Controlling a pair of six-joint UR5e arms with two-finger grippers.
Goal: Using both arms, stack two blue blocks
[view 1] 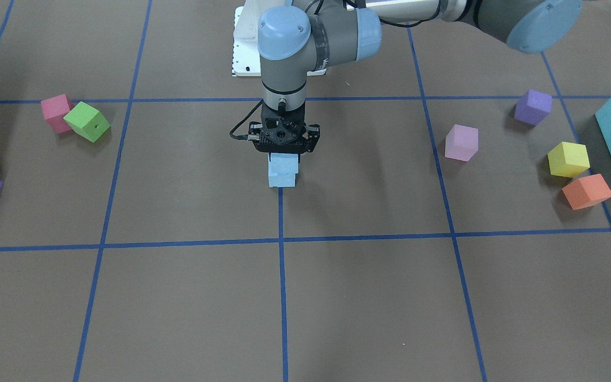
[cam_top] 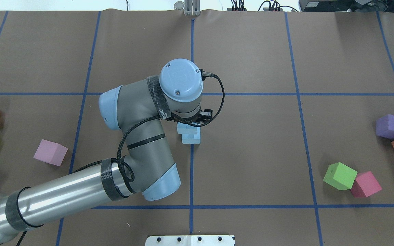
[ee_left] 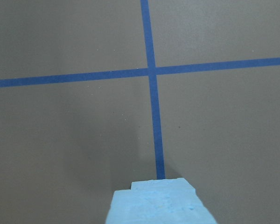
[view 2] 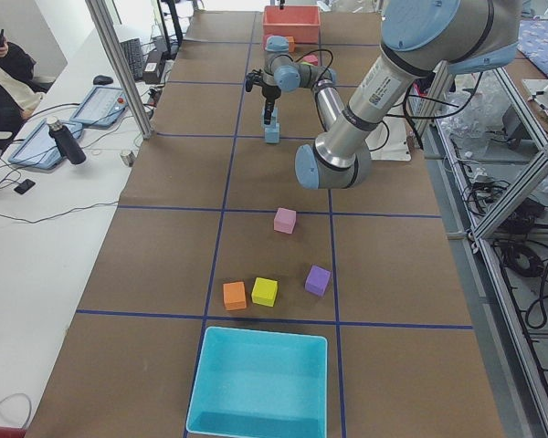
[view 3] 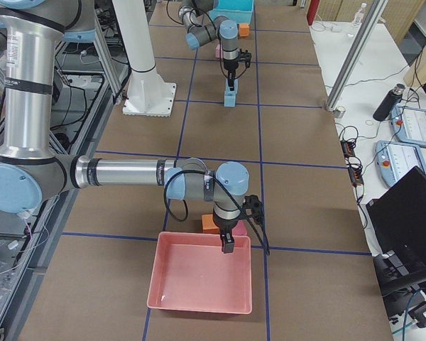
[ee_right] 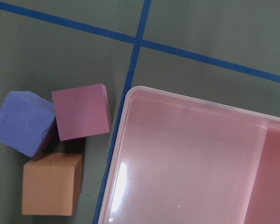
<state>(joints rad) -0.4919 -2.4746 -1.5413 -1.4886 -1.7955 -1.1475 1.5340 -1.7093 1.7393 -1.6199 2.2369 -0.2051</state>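
Mid-desk [view 1: 178, 297], grips upper block [view 1: 283, 162] with left jaws, held slightly askew above lower block [view 1: 282, 180]. Looks nearly done; needs only aligning, lowering, release and retreat. Cannot tell right jaws' state, over tray [view 3: 199, 280].

— The desk [view 1: 178, 307] is brown, crossed by a blue tape grid [view 1: 283, 297]. Both blue blocks [view 1: 282, 179] are pale sky-blue.

— The left gripper [view 1: 283, 157] is black, and the left arm [cam_top: 63, 194] is silver-grey with pale blue caps. The tray [view 3: 199, 277] looks pink, perhaps translucent.
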